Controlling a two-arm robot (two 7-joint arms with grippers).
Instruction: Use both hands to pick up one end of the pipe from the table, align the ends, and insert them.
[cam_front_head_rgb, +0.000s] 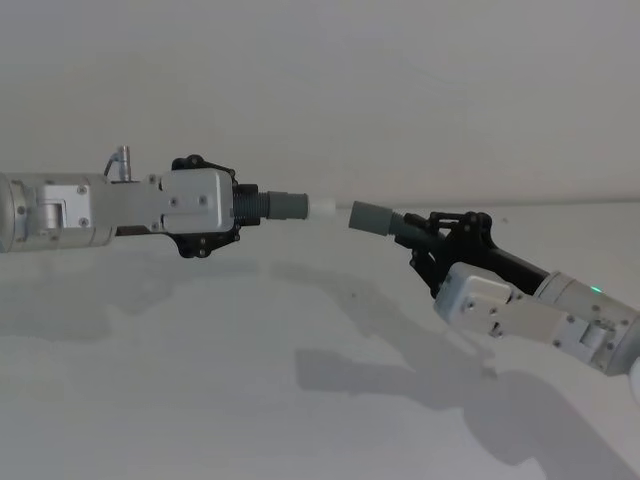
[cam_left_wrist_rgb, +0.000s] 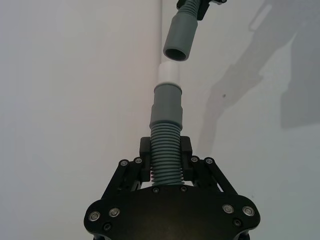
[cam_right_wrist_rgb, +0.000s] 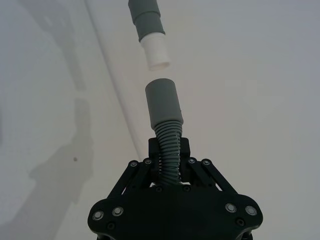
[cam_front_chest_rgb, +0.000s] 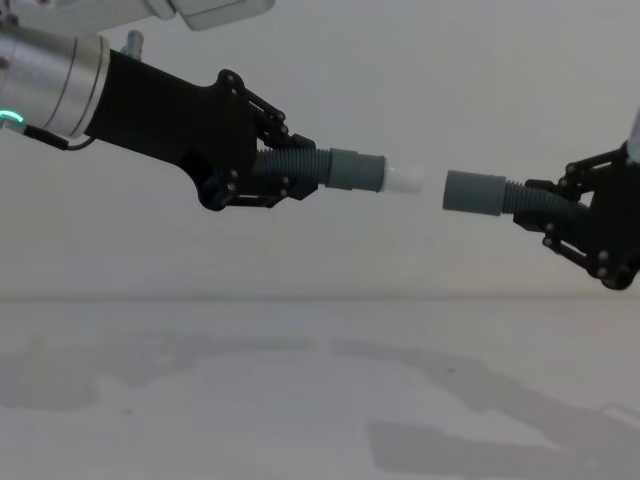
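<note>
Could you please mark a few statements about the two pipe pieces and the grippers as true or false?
1. The left gripper holds the pipe piece with the whitish tip. True.
2. The two cuffs are already joined. False: a gap separates the whitish tip from the open cuff of the other piece.
3. The right gripper is shut on its pipe piece's ribbed part. True.
4. Both pipe pieces lie on the table. False: both are held up above it.
5. The left gripper is open and empty. False: it clamps the ribbed hose.
</note>
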